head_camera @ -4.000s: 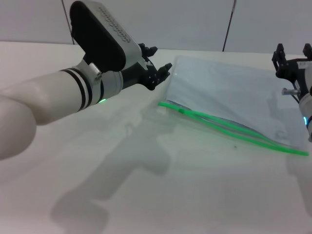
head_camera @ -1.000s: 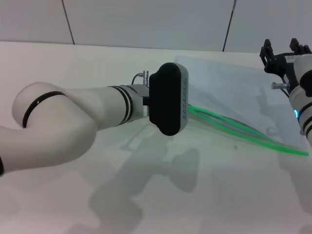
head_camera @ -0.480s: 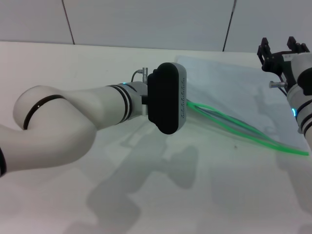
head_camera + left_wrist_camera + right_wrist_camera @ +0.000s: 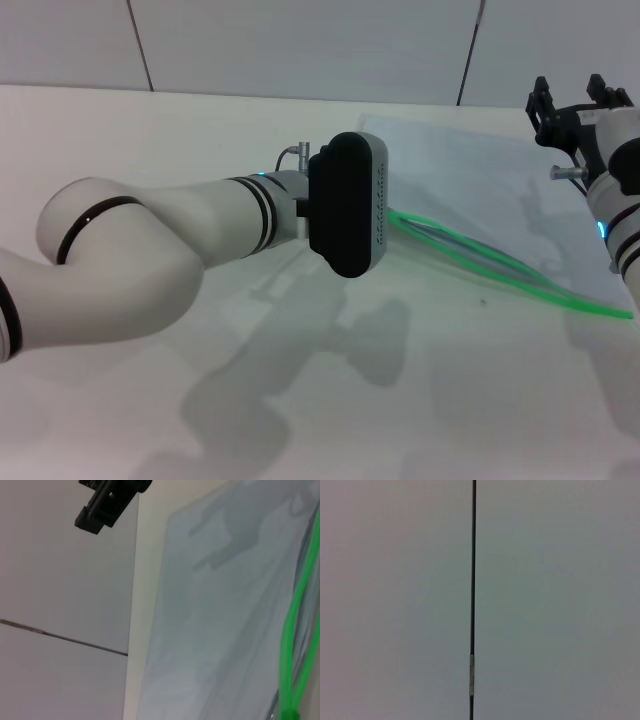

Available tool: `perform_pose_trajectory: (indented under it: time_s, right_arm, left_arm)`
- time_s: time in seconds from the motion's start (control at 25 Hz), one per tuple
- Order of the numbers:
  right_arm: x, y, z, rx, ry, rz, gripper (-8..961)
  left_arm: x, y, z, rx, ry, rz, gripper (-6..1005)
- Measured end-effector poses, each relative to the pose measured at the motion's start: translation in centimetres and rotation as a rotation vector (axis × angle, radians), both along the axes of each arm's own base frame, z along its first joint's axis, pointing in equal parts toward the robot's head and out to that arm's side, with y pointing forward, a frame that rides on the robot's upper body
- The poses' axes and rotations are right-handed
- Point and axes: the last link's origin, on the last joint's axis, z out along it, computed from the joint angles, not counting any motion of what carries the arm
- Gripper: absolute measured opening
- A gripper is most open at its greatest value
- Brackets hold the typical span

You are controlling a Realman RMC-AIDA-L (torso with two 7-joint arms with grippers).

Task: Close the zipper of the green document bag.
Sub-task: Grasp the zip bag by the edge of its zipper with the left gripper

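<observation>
Green zipper (image 4: 480,260) unchanged; left end effector (image 4: 345,205) nudged slightly right.

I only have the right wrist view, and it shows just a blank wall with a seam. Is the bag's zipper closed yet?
Observer: No. In the head view the two green strips of the zipper lie apart along the green document bag.
Operator: Where's the slider?
Observer: The left wrist view shows the slider at the end where the strips meet.
Operator: And the arms?
Observer: The left arm reaches to that end, and its wrist hides the left gripper. The right gripper hangs open, raised near the bag's far right corner.
</observation>
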Motion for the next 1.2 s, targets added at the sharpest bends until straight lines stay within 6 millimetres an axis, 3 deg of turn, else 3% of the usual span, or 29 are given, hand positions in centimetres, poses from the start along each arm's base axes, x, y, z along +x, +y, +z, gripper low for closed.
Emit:
perform_pose_trajectory:
  time_s: [0.36,0.6,0.68,0.92,1.2]
  right_arm:
    - [-0.2,0.0,0.0,-0.001,0.005,0.004,645]
    - [-0.2,0.0,-0.1,-0.001,0.005,0.004,644]
    - [-0.2,0.0,-0.1,-0.001,0.006,0.004,644]
    - [-0.6,-0.1,-0.3,-0.013,0.009,0.016,644]
    - [-2.6,-0.4,-1.0,-0.125,0.028,0.088,643]
  left_arm:
    - [0.1,0.1,-0.1,-0.002,-0.008,0.003,498]
    - [0.2,0.1,-0.5,-0.004,-0.004,-0.025,346]
    - [0.2,0.1,-0.6,-0.006,-0.002,-0.028,158]
    - [-0.1,-0.1,-0.7,-0.008,-0.024,-0.004,110]
    - [0.0,-1.1,0.2,0.014,-0.129,0.031,69]
